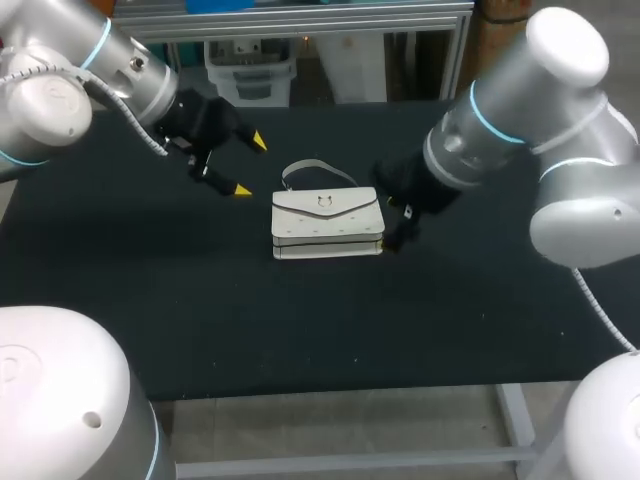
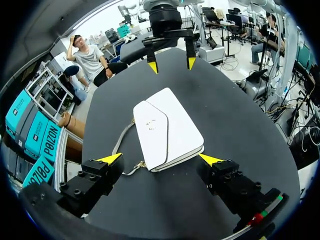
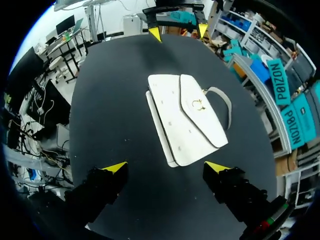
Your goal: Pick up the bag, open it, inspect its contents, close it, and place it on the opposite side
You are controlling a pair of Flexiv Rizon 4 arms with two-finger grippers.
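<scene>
A small white bag [image 1: 328, 222] lies flat on the black table, flap shut, its strap [image 1: 318, 170] looped toward the back. My left gripper [image 1: 250, 165] hovers open to the bag's left, a short way off. At the bag's right end is my right gripper [image 1: 392, 222], open and close to it. In the left wrist view the bag [image 2: 167, 127] lies just ahead of and between the open fingers of the left gripper [image 2: 160, 159], with the right gripper [image 2: 170, 64] beyond it. The right wrist view shows the bag [image 3: 187, 117] ahead of the open right gripper [image 3: 166, 166], and the left gripper [image 3: 177, 32] past the bag.
The black table top [image 1: 200, 320] stretches wide on both sides of the bag and toward the front edge. A metal frame rail [image 1: 300, 22] runs along the back. Nothing else stands on the table.
</scene>
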